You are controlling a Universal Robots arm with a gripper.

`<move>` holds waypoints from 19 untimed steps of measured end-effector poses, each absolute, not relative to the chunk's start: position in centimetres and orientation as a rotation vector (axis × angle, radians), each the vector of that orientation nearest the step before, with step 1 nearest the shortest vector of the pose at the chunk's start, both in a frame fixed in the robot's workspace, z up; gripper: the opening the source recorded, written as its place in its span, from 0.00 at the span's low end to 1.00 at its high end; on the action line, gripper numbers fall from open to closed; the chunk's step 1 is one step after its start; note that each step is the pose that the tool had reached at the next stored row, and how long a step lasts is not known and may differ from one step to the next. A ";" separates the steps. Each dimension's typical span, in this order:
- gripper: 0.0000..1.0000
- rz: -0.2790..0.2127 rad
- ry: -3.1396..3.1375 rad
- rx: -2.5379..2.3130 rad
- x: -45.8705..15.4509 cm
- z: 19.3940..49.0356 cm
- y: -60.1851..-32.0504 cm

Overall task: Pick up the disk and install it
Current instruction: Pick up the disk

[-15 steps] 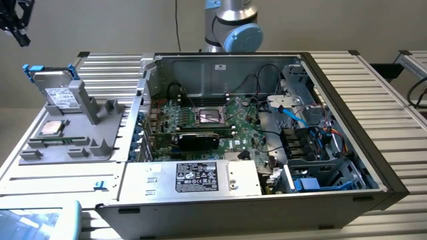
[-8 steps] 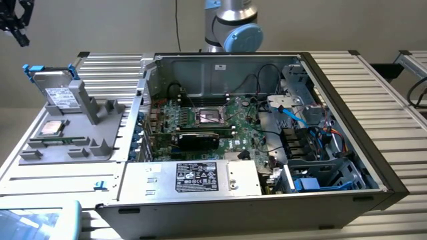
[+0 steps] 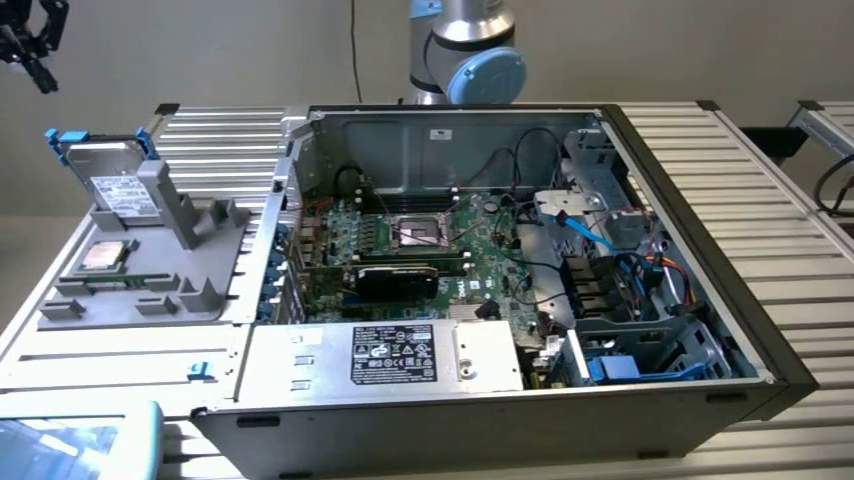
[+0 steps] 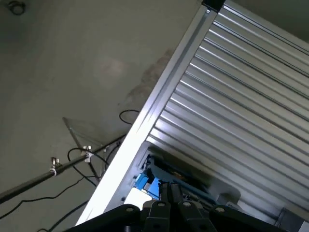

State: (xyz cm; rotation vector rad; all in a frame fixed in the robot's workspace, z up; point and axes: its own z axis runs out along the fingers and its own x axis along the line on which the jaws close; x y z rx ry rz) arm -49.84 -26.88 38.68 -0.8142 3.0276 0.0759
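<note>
The disk (image 3: 118,186) is a silver drive with a white label in a blue carrier frame. It stands tilted in a grey holder (image 3: 160,255) on the table at the exterior view's left. My black gripper (image 3: 43,75) hangs in the air high above and to the left of the disk, apart from it. In the wrist view the fingers (image 4: 170,195) are pressed together with nothing between them, and the disk's blue carrier (image 4: 145,182) lies just beyond their tips.
An open computer case (image 3: 667,200) fills the middle, with a motherboard (image 3: 427,240), a silver power-supply box (image 3: 387,355) and a drive cage (image 3: 641,340) at its right. A small CPU chip (image 3: 107,256) lies on the grey holder. The slatted aluminium table (image 4: 231,96) ends at a floor with cables.
</note>
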 end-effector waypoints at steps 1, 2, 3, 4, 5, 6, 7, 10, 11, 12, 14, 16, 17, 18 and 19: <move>0.11 0.076 3.021 -0.840 -49.8 38.7 -26.9; 0.11 0.076 3.013 -0.868 -49.8 38.7 -26.9; 0.11 0.076 3.005 -0.897 -49.8 38.7 -26.9; 0.11 0.076 2.997 -0.926 -49.8 38.7 -26.9; 0.11 0.076 2.990 -0.951 -49.8 38.7 -26.9; 0.11 0.076 2.980 -0.981 -49.8 38.7 -26.9; 0.11 0.076 2.973 -1.006 -49.8 38.7 -26.9; 0.11 0.077 2.945 -1.088 -49.8 38.7 -26.9; 0.11 0.077 2.936 -1.114 -49.8 38.7 -26.9; 0.11 0.077 2.925 -1.142 -49.8 38.7 -26.9; 0.11 0.077 2.905 -1.195 -49.8 38.6 -26.9; 0.11 0.076 2.884 -1.249 -49.8 38.6 -26.9; 0.11 0.077 2.873 -1.274 -49.8 38.6 -26.9; 0.11 0.077 2.861 -1.300 -49.8 38.6 -26.9; 0.11 0.077 2.850 -1.326 -49.8 38.6 -26.9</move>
